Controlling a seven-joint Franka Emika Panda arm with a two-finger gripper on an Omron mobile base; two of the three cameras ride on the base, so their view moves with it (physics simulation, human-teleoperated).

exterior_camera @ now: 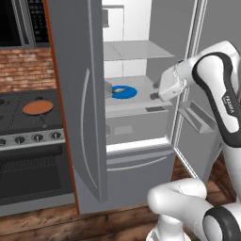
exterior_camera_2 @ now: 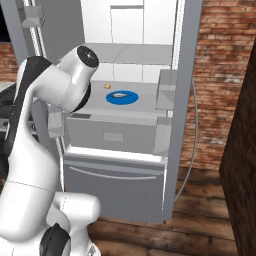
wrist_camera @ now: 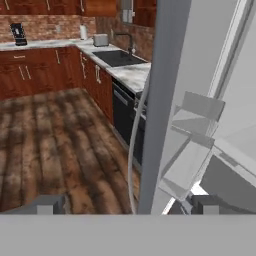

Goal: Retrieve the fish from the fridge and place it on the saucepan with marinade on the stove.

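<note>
Here, the fridge [exterior_camera: 136, 155] is standing with both doors swung wide, its white interior and grey shelves lying open to the kitchen. The fish [exterior_camera_2: 120, 94] is lying on a blue plate [exterior_camera_2: 122, 97] on a middle shelf, above the bottom drawer [exterior_camera_2: 117, 187]; a tiny yellow-orange lump [exterior_camera_2: 107, 85] is sitting just behind the plate, toward the left in the right base view. The arm is reaching up in front of the open compartment, and the gripper [exterior_camera: 155, 94] is hanging near the plate's right side in the left base view, apart from plate and fish. From the hand view, the jaws are standing wide open with nothing between them, their two grey fingertips [wrist_camera: 45, 205] rising far apart at the bottom while the camera is looking past a door's edge toward a wooden floor, dark cabinets and a distant counter [wrist_camera: 127, 72] with a sink. To the left of the fridge, the saucepan [exterior_camera: 38, 108] is resting on the stove [exterior_camera: 28, 117], its reddish-brown marinade [exterior_camera: 37, 107] lying as a flat disc inside, behind the row of silver knobs [exterior_camera: 36, 138].
</note>
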